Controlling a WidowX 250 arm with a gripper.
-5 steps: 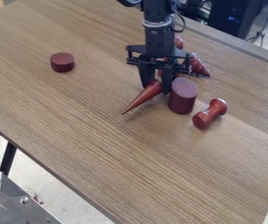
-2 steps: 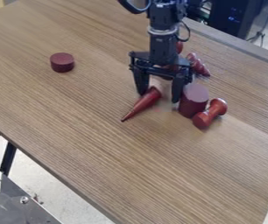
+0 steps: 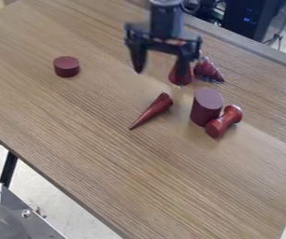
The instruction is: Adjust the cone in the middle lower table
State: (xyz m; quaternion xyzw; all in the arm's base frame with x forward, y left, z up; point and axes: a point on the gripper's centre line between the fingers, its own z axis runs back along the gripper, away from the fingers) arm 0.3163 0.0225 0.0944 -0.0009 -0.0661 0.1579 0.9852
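The black arm (image 3: 166, 19) is hanging in from the top edge of the camera view, its wrist section standing roughly upright, while the black gripper (image 3: 160, 78) is pointing downward beneath it, its two fingers (image 3: 139, 58) spreading wide apart and the crossbar above them tilting slightly.

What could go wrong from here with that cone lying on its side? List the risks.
The cone is round and lies on its side, so a nudge might roll it.
The upright cylinder stands near its wide end; the open tool could knock it during a grasp.
Toppling, the cylinder might shove the spool-shaped piece right beside it.
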